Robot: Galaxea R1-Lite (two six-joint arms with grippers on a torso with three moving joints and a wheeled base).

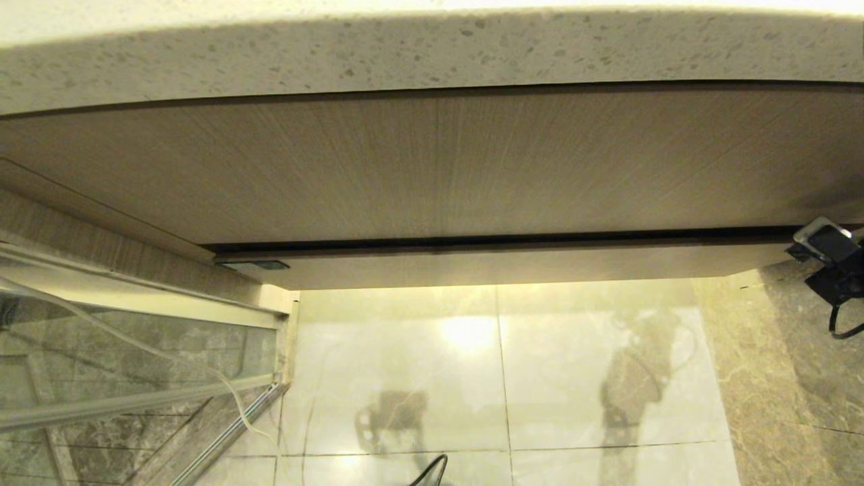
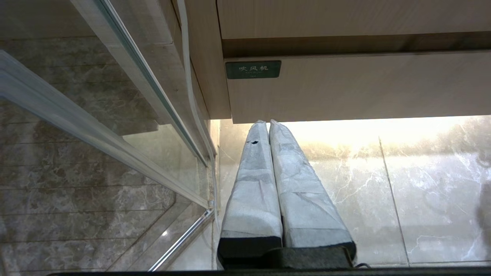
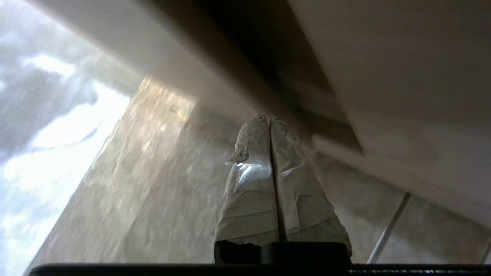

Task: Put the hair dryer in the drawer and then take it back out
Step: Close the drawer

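The drawer (image 1: 513, 266) sits closed under the counter (image 1: 432, 54); the right hand (image 3: 269, 119), clenched and empty, points near its right end. The left hand (image 2: 268, 122), also clenched, hangs below its left end.

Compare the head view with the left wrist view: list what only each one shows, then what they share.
Only the head view: the speckled stone countertop, the tall wood-grain panel beneath it, and the right arm at the drawer's right end.

Only the left wrist view: the left claw, shut and empty, pointing toward the drawer, and the characters on the green label.

Both: the closed drawer front with its green label, the glass panel and the glossy marble floor. Neither shows the hair dryer.
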